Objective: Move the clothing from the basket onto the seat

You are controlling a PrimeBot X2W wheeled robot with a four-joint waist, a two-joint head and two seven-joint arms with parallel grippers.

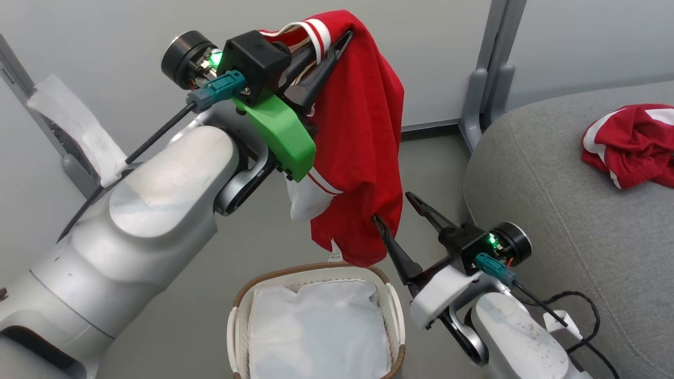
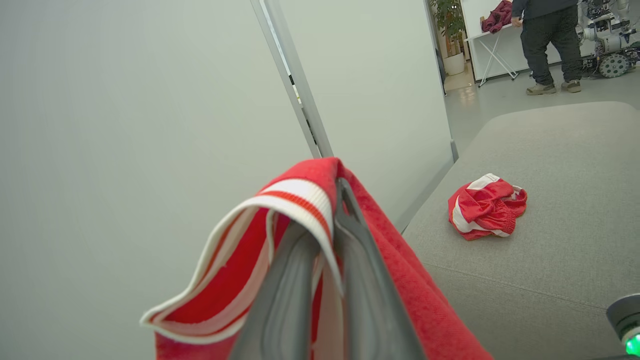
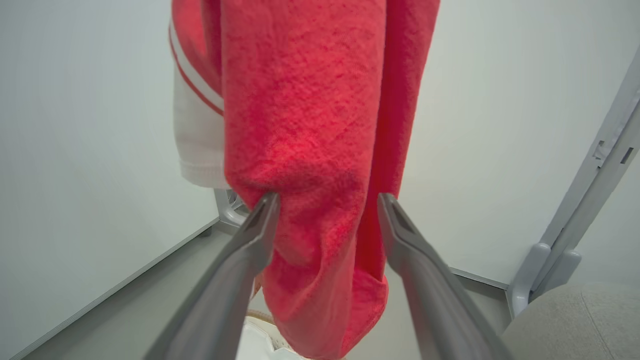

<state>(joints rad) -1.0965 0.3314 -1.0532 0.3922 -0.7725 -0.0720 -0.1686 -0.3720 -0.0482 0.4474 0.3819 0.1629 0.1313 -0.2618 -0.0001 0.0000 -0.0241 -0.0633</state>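
My left gripper is shut on a red garment with white stripe trim, which hangs high above the basket. The same garment drapes over the closed left fingers in the left wrist view. My right gripper is open, its two fingers straddling the hanging garment's lower part without closing on it. The cream basket with a brown rim holds just its white cloth liner. A second red garment lies crumpled on the grey seat, also seen as the garment on the seat.
White partition panels with grey posts stand behind the basket. A black cable runs beside the seat. Far off, a person stands near a table and another robot.
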